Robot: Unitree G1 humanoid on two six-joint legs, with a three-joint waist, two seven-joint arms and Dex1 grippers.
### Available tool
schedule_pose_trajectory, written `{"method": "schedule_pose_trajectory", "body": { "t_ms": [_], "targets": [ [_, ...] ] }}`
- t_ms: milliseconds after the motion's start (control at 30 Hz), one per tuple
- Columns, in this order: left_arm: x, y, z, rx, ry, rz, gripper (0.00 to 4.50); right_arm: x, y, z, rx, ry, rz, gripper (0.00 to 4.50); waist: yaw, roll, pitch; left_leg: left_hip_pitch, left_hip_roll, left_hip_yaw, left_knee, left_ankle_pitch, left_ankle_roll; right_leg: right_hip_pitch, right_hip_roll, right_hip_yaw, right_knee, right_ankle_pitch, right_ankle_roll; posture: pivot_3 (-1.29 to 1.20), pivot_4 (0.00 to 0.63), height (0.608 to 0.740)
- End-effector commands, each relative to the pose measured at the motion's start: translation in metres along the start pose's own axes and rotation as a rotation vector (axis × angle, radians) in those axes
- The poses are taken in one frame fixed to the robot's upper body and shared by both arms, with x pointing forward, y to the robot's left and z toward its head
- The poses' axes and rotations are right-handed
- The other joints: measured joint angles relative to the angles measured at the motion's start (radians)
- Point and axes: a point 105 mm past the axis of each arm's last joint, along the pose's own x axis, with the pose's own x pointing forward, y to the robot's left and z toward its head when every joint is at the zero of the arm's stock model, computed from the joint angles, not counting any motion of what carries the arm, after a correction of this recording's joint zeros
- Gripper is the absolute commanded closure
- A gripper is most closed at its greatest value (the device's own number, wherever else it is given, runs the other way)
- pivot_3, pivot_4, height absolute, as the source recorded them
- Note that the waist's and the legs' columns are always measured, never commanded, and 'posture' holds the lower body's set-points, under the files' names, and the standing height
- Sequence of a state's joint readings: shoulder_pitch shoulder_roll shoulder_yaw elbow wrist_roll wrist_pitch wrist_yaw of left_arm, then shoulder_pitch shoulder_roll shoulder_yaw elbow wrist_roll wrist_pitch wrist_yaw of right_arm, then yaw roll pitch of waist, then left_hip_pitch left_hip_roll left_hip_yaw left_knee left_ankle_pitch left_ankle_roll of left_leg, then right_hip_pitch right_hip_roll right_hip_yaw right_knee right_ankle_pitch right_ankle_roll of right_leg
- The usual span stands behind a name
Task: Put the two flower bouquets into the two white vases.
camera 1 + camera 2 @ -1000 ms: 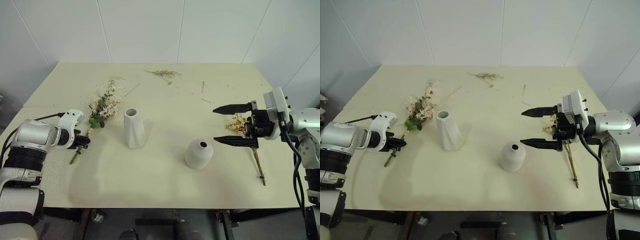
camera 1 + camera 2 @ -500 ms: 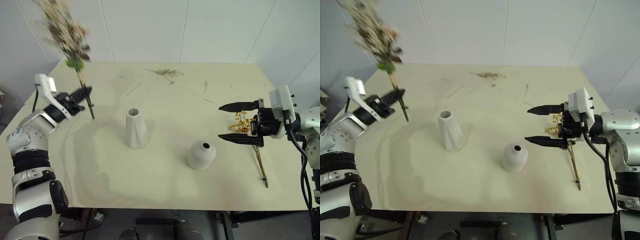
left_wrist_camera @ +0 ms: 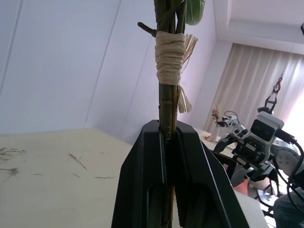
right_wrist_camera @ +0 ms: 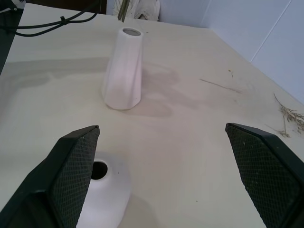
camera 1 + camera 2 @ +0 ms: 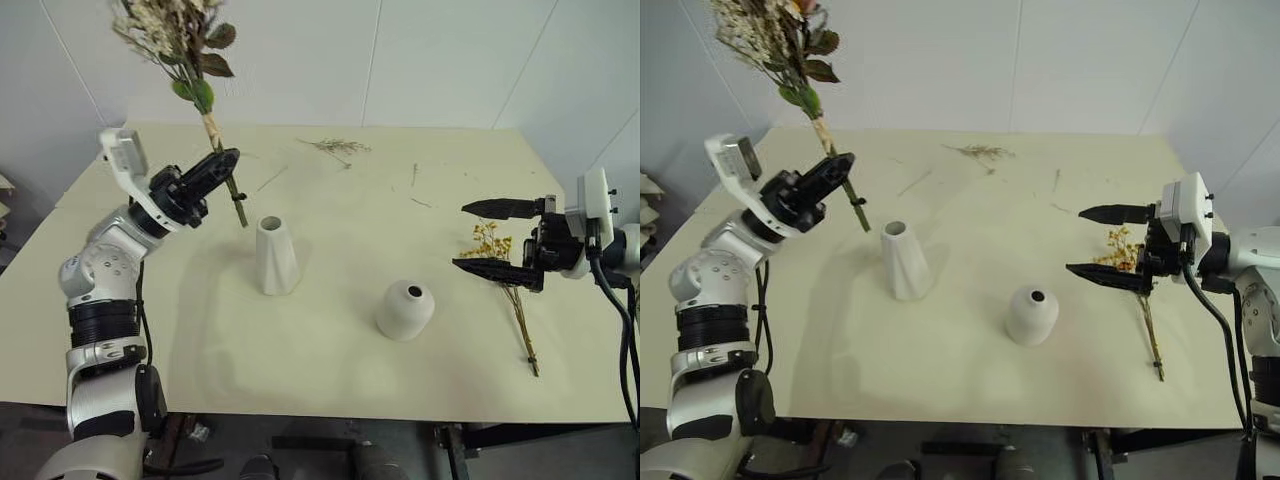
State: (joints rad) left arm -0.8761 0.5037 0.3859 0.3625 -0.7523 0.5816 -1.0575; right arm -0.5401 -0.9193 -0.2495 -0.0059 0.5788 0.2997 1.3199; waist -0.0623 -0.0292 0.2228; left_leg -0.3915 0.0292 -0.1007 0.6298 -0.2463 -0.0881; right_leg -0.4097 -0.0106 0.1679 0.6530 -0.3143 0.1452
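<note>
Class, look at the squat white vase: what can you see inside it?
The squat vase shows just a dark round mouth with no stems; the interior below is hidden by its walls.

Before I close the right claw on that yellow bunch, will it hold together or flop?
The yellow bouquet has thin, long stems, so it will probably bend and droop. It looks very light. The dry blossoms seem brittle; loose twig bits on the table suggest shedding. Grip it gently.

Tall vase (image 5: 276,256): I see it on the surface (image 5: 330,350), left of centre.
Squat vase (image 5: 405,309): right of it, nearer me.
Bushy bouquet (image 5: 185,45): raised in my left end effector (image 5: 222,165), behind-left of the tall vase.
Yellow bouquet (image 5: 510,290): flat at the right, under my right end effector (image 5: 478,236).
Loose sprig (image 5: 335,147): far edge.
</note>
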Motion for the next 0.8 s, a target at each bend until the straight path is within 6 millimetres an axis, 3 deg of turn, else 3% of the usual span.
{"method": "schedule_pose_trajectory", "body": {
  "t_ms": [33, 500, 800],
  "targets": [
    [0.009, -0.013, 0.011, 0.063, -0.023, -0.074, 4.48, -0.005, 0.000, 0.015, -0.046, -0.023, -0.026, 0.00, -0.002, 0.000, 0.000, 0.000, 0.000, 0.000, 0.000, 0.000, 0.000, 0.000, 0.000, 0.000, 0.000, 0.000, 0.000, 0.00, 0.150, 0.740],
    [0.027, -0.015, 0.004, 0.093, -0.084, -0.100, 4.48, -0.003, 0.003, 0.019, -0.041, -0.032, -0.051, 0.00, 0.004, 0.000, 0.000, 0.000, 0.000, 0.000, 0.000, 0.000, 0.000, 0.000, 0.000, 0.000, -0.001, 0.000, 0.000, 0.00, 0.150, 0.740],
    [0.022, -0.002, -0.020, 0.121, -0.018, -0.065, 4.48, -0.003, 0.003, 0.021, -0.047, -0.040, -0.073, 0.00, 0.005, 0.000, 0.000, 0.000, 0.000, 0.000, 0.000, 0.000, 0.000, 0.000, 0.000, 0.000, -0.001, 0.000, 0.000, 0.00, 0.150, 0.740]
  ]
}}
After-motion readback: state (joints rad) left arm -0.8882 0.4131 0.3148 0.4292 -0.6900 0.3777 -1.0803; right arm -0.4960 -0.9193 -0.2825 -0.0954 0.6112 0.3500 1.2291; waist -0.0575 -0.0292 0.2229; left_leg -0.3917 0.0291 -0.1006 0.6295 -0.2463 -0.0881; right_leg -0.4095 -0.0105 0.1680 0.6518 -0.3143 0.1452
